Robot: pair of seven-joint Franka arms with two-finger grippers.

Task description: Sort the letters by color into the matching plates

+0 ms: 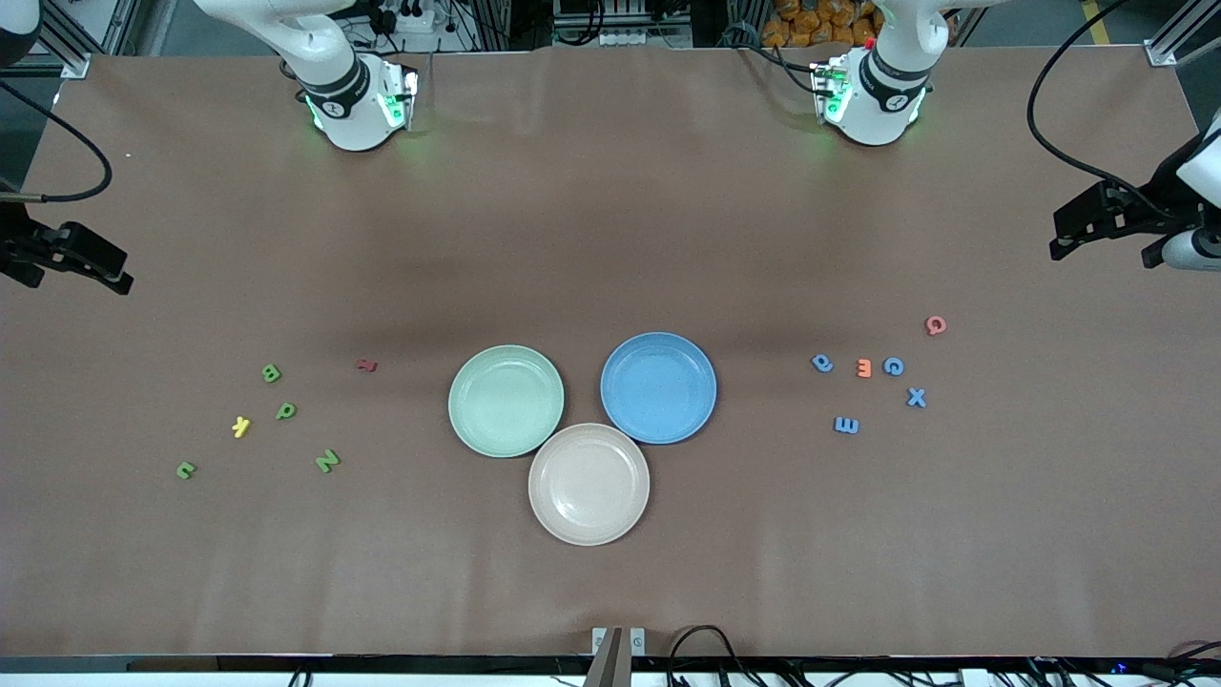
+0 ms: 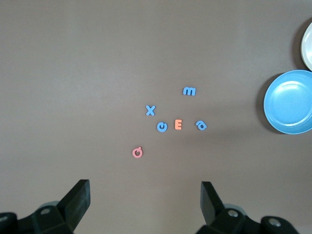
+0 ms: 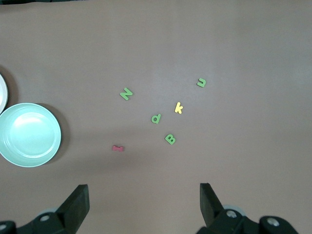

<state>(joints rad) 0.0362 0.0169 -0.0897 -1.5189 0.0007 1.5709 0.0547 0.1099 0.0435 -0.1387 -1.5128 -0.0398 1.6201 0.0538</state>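
Since both arms wait at the worktop's ends with nothing picked, you start from scratch: the left end effector and the right end effector each hang over bare worktop, jaws spread wide and empty.

The blue letters lie scattered toward the left arm's end, mixed with an orange one and a pinkish one. The green letters lie toward the right arm's end, with a yellow one and a small red one. Between the groups sit the mint plate, the blue plate and a beige plate, rims touching or nearly so.

Expect the letters to be light, chunky and probably slightly soft; pinch across a straight stroke, low against the worktop.

Only the front view shows all three plates whole; each wrist view shows its own cluster's spacing better.
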